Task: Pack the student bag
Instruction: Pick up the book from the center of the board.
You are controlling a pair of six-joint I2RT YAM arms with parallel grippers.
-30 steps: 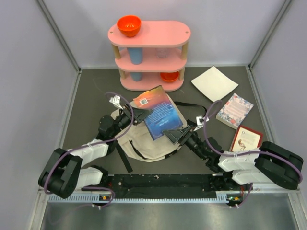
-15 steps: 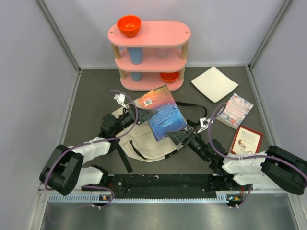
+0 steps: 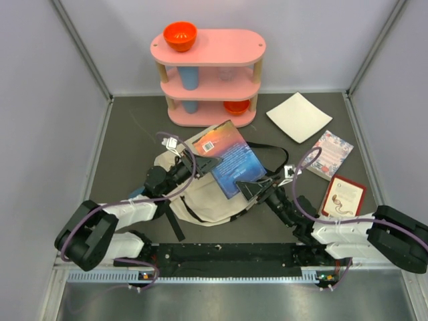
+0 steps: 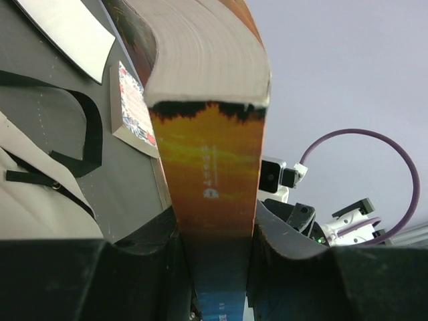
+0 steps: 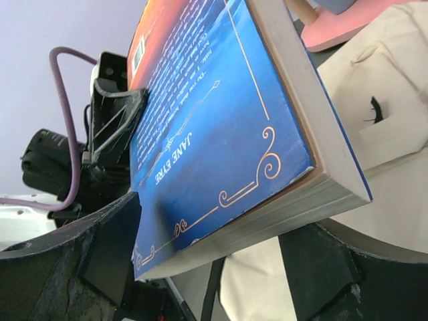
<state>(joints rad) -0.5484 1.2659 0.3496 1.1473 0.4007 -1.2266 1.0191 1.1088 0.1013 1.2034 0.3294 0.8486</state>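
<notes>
- The student bag (image 3: 200,194) lies flat on the dark table, in the lower middle of the top view, between the two arms. Its black straps trail out toward the right and the bottom of the frame.
- A blue and orange book (image 3: 226,156) hangs tilted above the bag's upper right part, its back cover facing up.
- The left gripper (image 3: 200,162) clamps the book's left edge. In the left wrist view its jaws press on both covers of the book (image 4: 210,167).
- The right gripper (image 3: 251,189) is open around the book's lower corner. In the right wrist view the book (image 5: 214,154) sits between the two jaws, with the cream bag (image 5: 388,134) below it.
- A pink shelf (image 3: 207,77) stands at the top centre, with an orange bowl (image 3: 180,35) on its top tier.
- A white square sheet (image 3: 299,116) lies in the upper right.
- Below the sheet lie a floral book (image 3: 328,154) and a red-bordered book (image 3: 344,195), near each other.
</notes>
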